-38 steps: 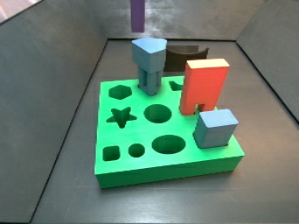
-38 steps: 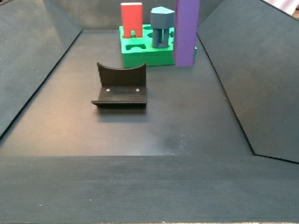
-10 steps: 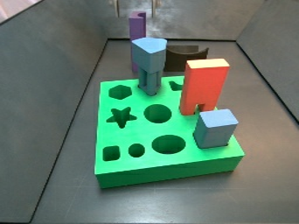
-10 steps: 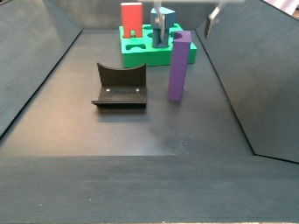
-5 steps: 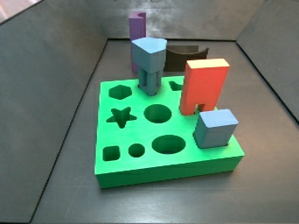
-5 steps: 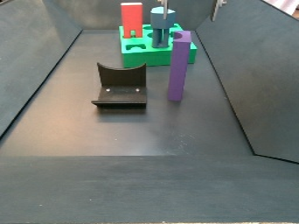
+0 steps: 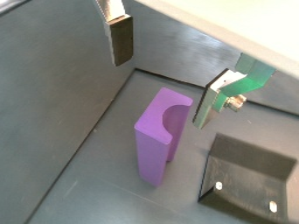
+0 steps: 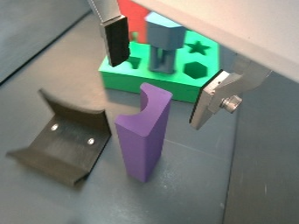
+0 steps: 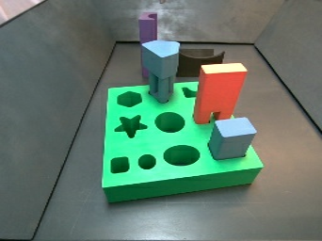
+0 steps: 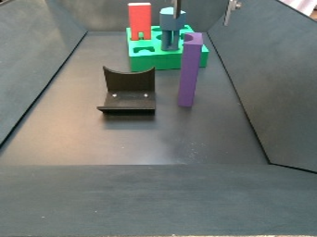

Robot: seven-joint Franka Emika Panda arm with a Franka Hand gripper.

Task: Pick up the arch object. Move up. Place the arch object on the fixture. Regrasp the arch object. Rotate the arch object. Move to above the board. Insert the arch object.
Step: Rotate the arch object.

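The purple arch object [image 10: 188, 69] stands upright on the dark floor, beside the fixture [image 10: 128, 91] and in front of the green board [image 10: 146, 59]. Its curved cut-out is at the top end in both wrist views [image 7: 160, 136] [image 8: 142, 131]. My gripper [image 7: 166, 74] [image 8: 163, 74] hangs open above it, jaws wide apart, touching nothing. In a side view both fingers show at the upper edge. The arch's top [image 9: 149, 26] peeks out behind the board [image 9: 151, 162].
On the board stand a red-orange block [image 9: 220, 89], a grey-blue pentagon-topped post [image 9: 160, 64] and a grey-blue cube [image 9: 233, 136]. Star, round and hexagon holes lie open. Sloping dark walls close in the floor on both sides.
The arch object came down from mid-air and now stands on the floor, let go. Over the last second my open gripper has risen away from it; the arch has not moved.
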